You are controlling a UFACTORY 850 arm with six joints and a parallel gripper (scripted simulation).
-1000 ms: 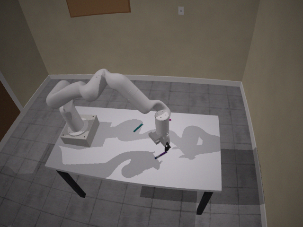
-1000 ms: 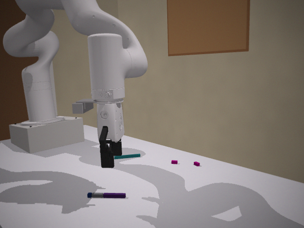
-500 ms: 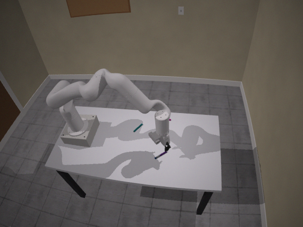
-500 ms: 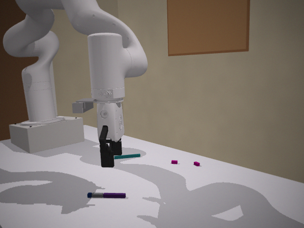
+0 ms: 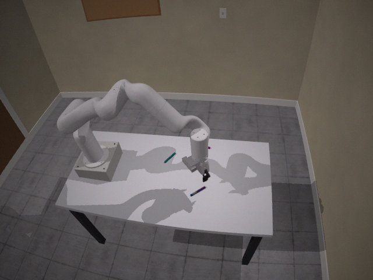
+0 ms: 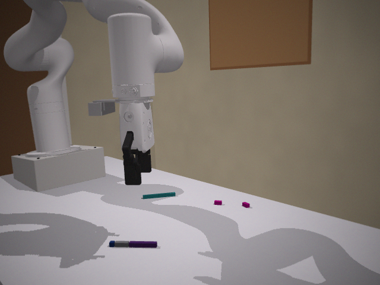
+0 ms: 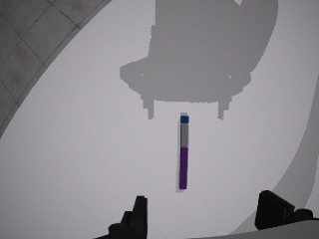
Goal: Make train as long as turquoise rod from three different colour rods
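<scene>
Train: flat on the table (image 5: pixel 235 213) (image 6: pixel 184 266) (image 7: pixel 90 159), well apart from the base (image 5: pixel 93 174) (image 6: pixel 70 170).
Arm (image 5: pixel 155 105) (image 6: pixel 132 51): arched outward from base; upper links cropped in exterior view.
Gripper (image 5: pixel 206 175) (image 6: pixel 139 177) (image 7: pixel 204 213): pointing down above table; fingers wide apart, unloaded.
Train axis: straight; purple rod (image 5: pixel 200 189) (image 6: pixel 142 244) (image 7: pixel 183 168) farthest from base, grey rod (image 5: pixel 194 193) (image 6: pixel 122 244) (image 7: pixel 184 135) between, blue rod (image 5: pixel 191 195) (image 6: pixel 112 243) (image 7: pixel 184 119) nearest.
Seams: too fine to verify contact.
Magenta rods (image 5: pixel 209 147) (image 6: pixel 246 204): two in exterior view; one hidden in top view.

Beige walls (image 5: pixel 186 54) (image 6: pixel 260 122), grey tiled floor (image 5: pixel 144 256) (image 7: pixel 30 45), white table (image 5: pixel 240 210) (image 6: pixel 190 260) (image 7: pixel 75 164), brown wall panel (image 5: pixel 122 9) (image 6: pixel 260 30)
</scene>
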